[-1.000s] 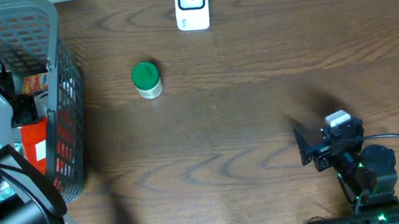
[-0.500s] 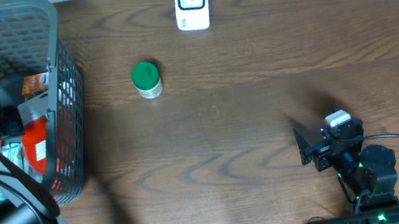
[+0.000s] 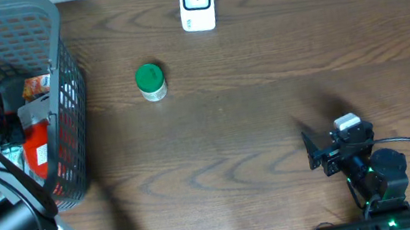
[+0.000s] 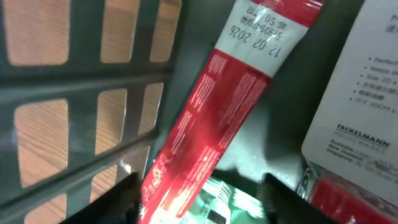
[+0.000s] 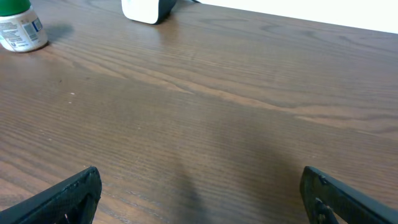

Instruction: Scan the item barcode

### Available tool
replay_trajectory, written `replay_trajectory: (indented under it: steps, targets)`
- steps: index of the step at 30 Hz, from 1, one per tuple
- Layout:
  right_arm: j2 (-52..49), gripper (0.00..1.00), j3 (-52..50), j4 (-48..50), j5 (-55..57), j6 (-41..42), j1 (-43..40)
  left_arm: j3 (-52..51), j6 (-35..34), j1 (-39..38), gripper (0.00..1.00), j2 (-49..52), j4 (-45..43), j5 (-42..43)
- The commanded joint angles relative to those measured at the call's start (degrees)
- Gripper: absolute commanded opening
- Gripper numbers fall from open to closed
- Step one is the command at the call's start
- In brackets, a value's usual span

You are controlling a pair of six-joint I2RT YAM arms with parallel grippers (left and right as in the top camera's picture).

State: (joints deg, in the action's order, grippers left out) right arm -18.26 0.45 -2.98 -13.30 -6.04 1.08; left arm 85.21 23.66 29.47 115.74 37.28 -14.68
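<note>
Basket (image 3: 58,48) with the left tool (image 4: 199,202) and the red packet (image 4: 217,106) inside it
Within the grey basket, the left tool's jaws stand apart, one on each side of the red packet's lower end. The packet lies slanted along the basket's mesh wall, beside a white card (image 4: 360,93). The right tool (image 5: 199,202) hangs well outside the basket over the wooden surface (image 5: 249,93), jaws spread wide and holding nothing.

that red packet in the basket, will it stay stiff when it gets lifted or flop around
Probably floppy: the red packet looks like thin film with a flat sealed end, so it may droop if lifted by one end. Its glossy surface hints it could slip in the left pincer. It looks flat and is likely light.
</note>
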Motion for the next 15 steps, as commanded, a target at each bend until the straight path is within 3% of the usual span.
replay_trajectory:
  steps: [1,15]
  targets:
    - [-0.07,0.99,-0.09,-0.24,-0.02,0.81,0.42,-0.26,0.09,0.13,0.57,0.33,-0.48,0.55]
    - [-0.09,0.99,-0.11,-0.26,-0.02,0.83,0.42,-0.26,0.07,0.15,0.56,0.33,-1.81,0.66]
